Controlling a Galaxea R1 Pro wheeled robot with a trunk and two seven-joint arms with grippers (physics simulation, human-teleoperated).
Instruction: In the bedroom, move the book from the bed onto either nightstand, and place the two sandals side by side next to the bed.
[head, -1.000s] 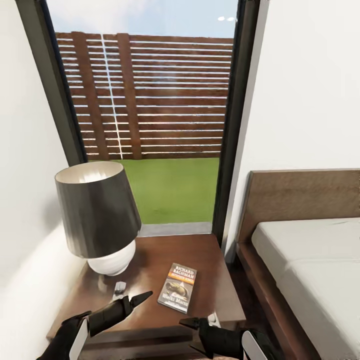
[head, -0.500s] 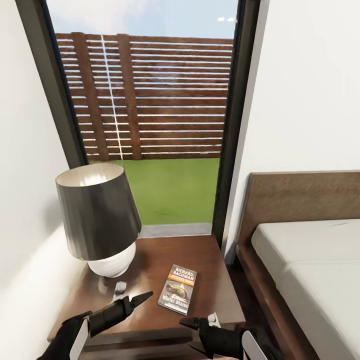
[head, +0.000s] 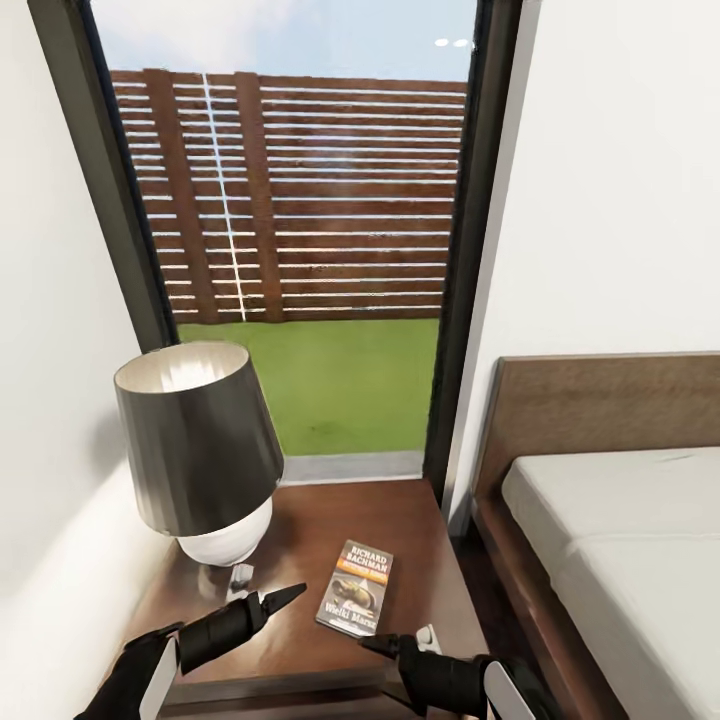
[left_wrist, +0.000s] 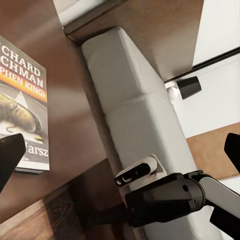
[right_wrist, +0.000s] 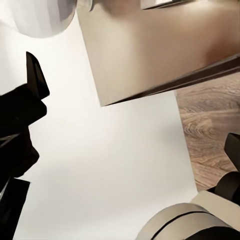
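Book (head: 356, 588) lies flat on the nightstand (head: 400, 520), cover up, free of both grippers, so the book half of the task reads as done. It sits toward the nightstand's front edge, on the half nearer the bed (head: 620, 560), well apart from the lamp (head: 200, 450) at the back corner by the wall. Long axis runs roughly front-to-back across the nightstand top, tilted slightly: the title end "RICHARD BACHMAN" points away from the robot toward the window (head: 300, 200), the "Wielki Marsz" end points at the robot. Left wrist view confirms it, book (left_wrist: 22, 107) flat on the dark wood with the cover legible. Left gripper (head: 262, 601) hovers over the nightstand's front, just beside the book on the lamp side, jaws spread and holding nothing. Right gripper (head: 385, 645) hangs at the nightstand's front edge below the book; its jaws also look spread and empty, judging by the right wrist view, where the fingertips sit far apart. Remaining, by judgement: both sandals, to be placed side by side next to the bed. Next step likely means backing off the nightstand and finding them.
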